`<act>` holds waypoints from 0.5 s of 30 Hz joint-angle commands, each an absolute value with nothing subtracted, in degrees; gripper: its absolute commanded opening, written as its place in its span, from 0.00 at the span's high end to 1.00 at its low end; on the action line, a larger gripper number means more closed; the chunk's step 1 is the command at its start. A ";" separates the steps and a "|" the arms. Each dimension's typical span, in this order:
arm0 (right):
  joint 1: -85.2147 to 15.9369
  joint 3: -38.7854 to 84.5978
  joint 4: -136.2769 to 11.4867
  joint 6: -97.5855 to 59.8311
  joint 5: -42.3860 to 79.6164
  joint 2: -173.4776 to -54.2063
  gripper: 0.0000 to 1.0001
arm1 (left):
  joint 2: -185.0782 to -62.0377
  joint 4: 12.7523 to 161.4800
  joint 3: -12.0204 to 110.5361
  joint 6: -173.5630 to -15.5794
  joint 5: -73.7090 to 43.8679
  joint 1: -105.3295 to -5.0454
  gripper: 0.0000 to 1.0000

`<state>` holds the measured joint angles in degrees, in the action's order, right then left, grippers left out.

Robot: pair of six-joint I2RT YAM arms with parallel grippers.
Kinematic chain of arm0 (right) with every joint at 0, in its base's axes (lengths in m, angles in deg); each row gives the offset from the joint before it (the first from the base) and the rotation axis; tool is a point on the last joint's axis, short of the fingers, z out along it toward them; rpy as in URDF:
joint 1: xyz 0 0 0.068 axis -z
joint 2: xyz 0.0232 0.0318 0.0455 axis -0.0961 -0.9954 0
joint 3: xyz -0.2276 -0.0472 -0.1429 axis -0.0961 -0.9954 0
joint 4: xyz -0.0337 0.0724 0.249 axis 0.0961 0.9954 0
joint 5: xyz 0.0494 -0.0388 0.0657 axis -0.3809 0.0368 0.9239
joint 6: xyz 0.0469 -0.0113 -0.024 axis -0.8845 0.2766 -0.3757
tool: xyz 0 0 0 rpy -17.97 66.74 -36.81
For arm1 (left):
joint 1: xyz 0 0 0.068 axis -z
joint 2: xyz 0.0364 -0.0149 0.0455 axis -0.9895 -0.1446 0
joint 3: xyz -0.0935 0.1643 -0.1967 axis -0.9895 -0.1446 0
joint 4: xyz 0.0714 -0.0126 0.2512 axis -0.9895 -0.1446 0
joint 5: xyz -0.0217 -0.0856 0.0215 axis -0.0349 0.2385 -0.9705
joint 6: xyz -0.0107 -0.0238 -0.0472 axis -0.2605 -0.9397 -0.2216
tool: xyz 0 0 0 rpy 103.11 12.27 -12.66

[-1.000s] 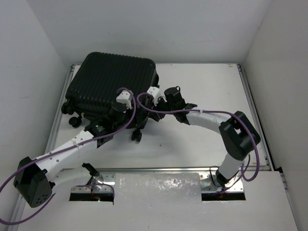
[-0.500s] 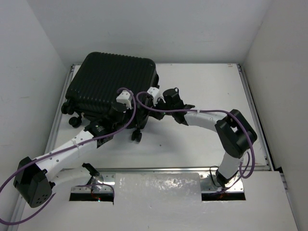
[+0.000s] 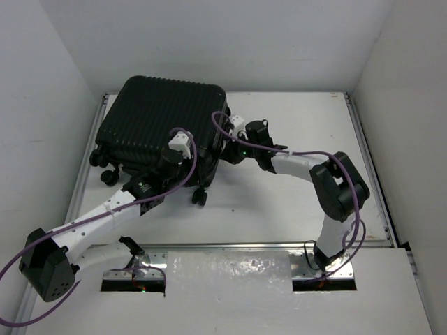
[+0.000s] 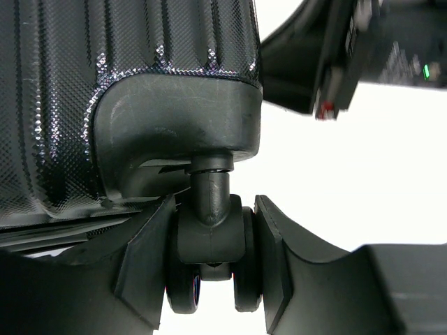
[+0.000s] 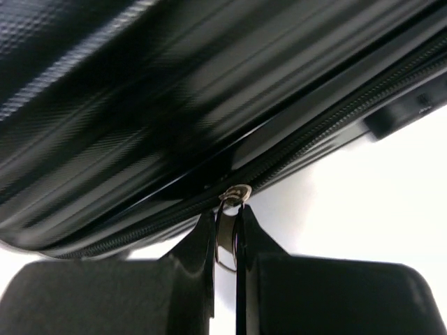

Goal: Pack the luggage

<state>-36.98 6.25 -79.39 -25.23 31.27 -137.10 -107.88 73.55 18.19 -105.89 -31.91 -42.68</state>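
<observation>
The luggage (image 3: 157,118) lies flat and closed at the back left of the table, ribbed shell up, with caster wheels (image 3: 199,197) along its near edge. In the left wrist view my left gripper (image 4: 214,209) is shut on one caster wheel (image 4: 209,241) under the suitcase's corner (image 4: 174,112), a pad pressing each side. My right gripper (image 3: 229,143) is at the luggage's right side. In the right wrist view it (image 5: 227,216) is shut on the metal zipper pull (image 5: 227,234), which hangs from the zipper track (image 5: 335,132).
The white table (image 3: 293,202) has metal rails (image 3: 367,160) along its sides and white walls around it. A crinkled silver strip (image 3: 230,269) lies at the near edge between the arm bases.
My right gripper has moved back and slightly right to the suitcase's right edge and has shut on the zipper pull. The left arm and the suitcase have stayed put.
</observation>
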 commanded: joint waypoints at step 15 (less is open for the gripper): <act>-18.79 51.03 -69.59 -22.61 36.37 -161.16 1.00 | -108.27 66.38 16.02 -105.84 -22.48 -39.41 1.00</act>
<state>-24.10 40.90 -62.87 -23.46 41.80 -159.04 -107.90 74.47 17.84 -105.97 -31.63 -42.60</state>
